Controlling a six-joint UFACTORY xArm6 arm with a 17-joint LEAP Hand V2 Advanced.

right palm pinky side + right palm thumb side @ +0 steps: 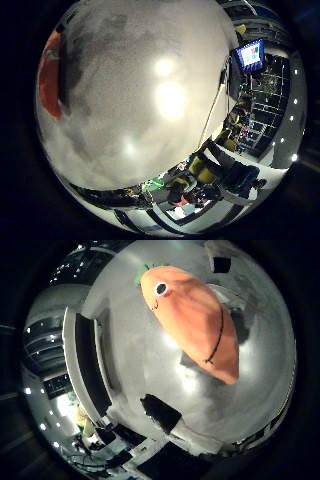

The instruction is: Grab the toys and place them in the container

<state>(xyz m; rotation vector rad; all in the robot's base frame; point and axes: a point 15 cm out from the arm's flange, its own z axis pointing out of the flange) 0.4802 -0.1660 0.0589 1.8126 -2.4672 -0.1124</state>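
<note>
Toy: an orange carrot plush (195, 325) with a green leafy tuft, one stitched eye and a dark seam, lying on the grey tabletop (135, 100); it fills much of my thumb-side view, so it is close under my palm.
Where it lies: toward 1 o'clock in the thumb-side view, its tuft end pointing to 11 o'clock and its tapered end to 4 o'clock. Only an orange sliver shows in the little-finger view, at 9 o'clock.
My hand: I see a black-and-white part of my hand (172, 422) reaching in at 6 o'clock, not touching the toy. Whether my fingers are spread or curled I cannot tell.
Container: a white-rimmed, dark-walled edge (82, 365) stands at 9 o'clock; I judge it may be the container, but I cannot be sure.
Step in hand: approaching the carrot; it is not yet grasped.
Doing it well: I should centre my palm over the fat middle, line my fingers across the short width, press down gently, since plush gives, and close round the body.
Risk: pinching the narrow end could let it slip out.
</note>
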